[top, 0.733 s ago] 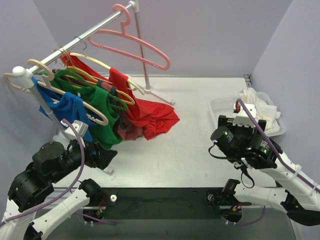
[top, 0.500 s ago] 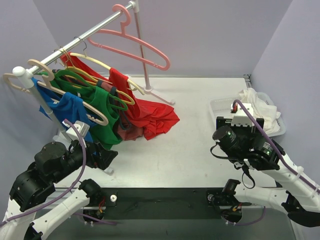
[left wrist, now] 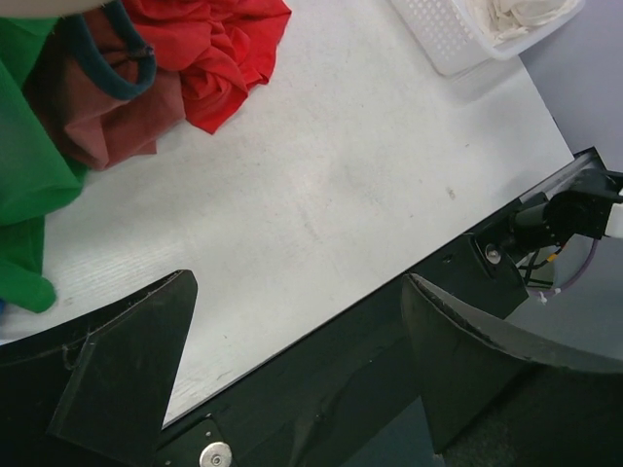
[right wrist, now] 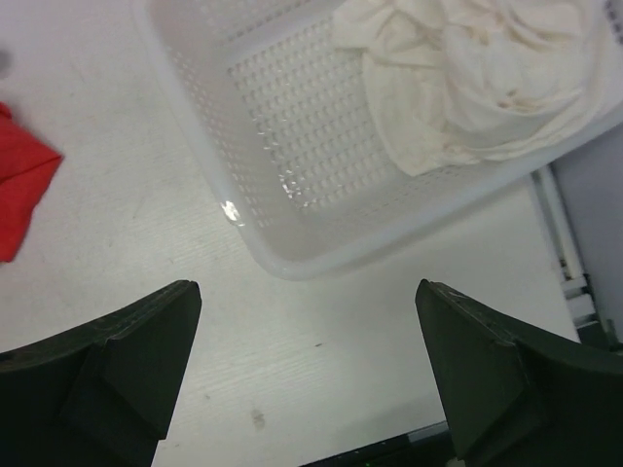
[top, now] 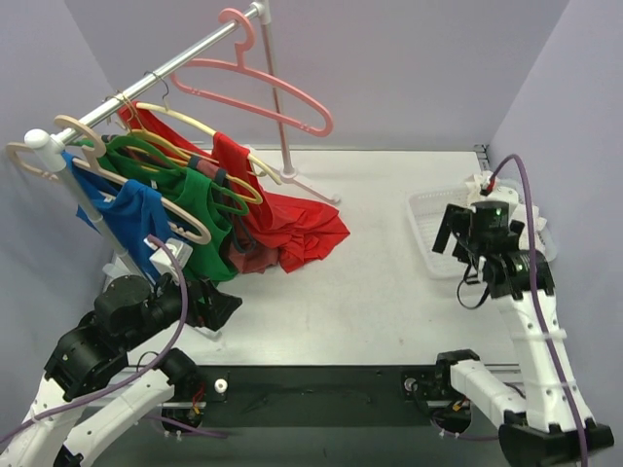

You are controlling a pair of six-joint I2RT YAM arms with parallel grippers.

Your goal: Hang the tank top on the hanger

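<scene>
White tank top [right wrist: 477, 78], crumpled, v. wrinkled, in basket [right wrist: 292, 146]

Left arm [top: 102, 341]: I hold it folded low at the near left, elbow drawn back, wrist roughly level. My left gripper [left wrist: 297, 287] points forward and to the right. Its jaws are spread wide and nothing sits between them.

Right arm [top: 535, 321]: I stand it tall from its base, forearm reaching forward over the table, wrist bent over at the top. My right gripper [right wrist: 307, 292] faces downward with both fingers [right wrist: 127, 360] well apart — empty. Neither gripper is in contact with anything.
</scene>
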